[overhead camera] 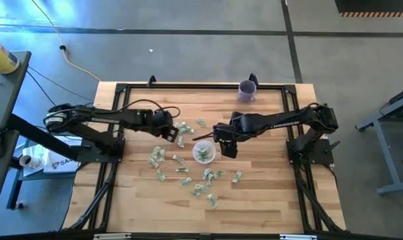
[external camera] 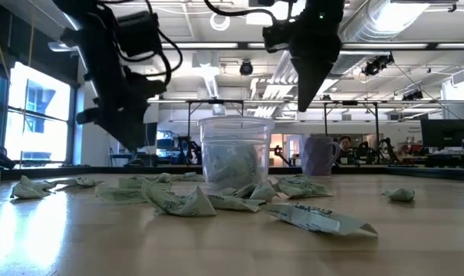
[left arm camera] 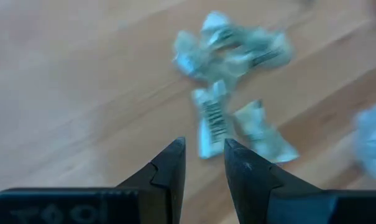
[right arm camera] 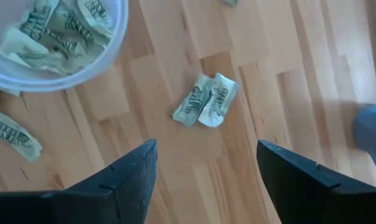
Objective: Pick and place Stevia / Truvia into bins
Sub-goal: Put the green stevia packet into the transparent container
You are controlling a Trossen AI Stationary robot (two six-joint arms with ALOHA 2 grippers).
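Note:
Pale green and white sweetener packets lie scattered flat on the wooden table around the clear plastic cup. The cup stands upright and holds several packets. My left gripper hovers left of the cup, its fingers a little apart and empty above a cluster of packets. My right gripper hangs just right of the cup, partly open and empty above a folded packet. In the low view both grippers are off the table, the left lower than the right.
A purple cup stands near the table's far edge, behind the right arm, and also shows in the low view. A black frame borders the table. Bare wood lies along the near edge.

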